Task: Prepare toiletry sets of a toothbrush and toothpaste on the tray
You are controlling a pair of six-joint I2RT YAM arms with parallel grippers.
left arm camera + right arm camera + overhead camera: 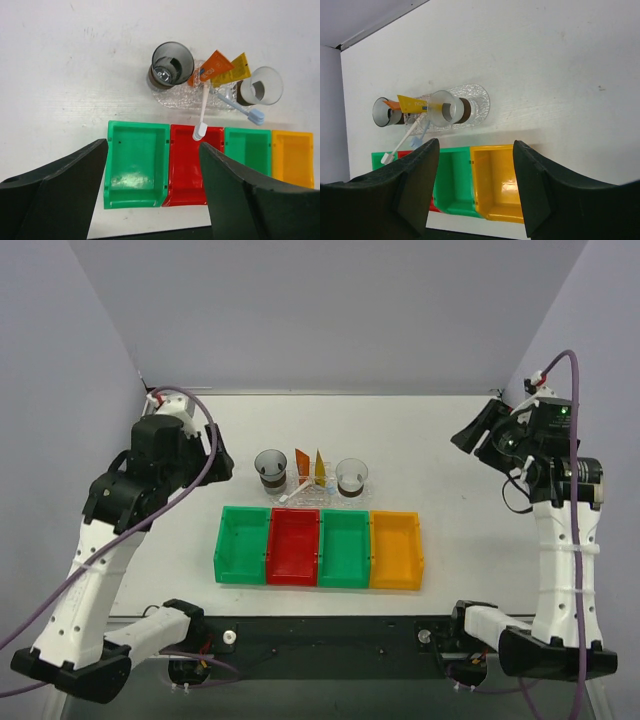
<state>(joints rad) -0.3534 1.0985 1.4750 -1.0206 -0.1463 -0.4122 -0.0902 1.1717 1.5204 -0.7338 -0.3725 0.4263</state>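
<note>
L claw (152, 150) wide & R claw (476, 146) part open, both empty; tray (174, 101) lies well ahead of each.

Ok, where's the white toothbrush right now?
In the left wrist view the white toothbrush leans in the clear holder, between the left cup and right cup, near end pointing at the red bin.
</note>
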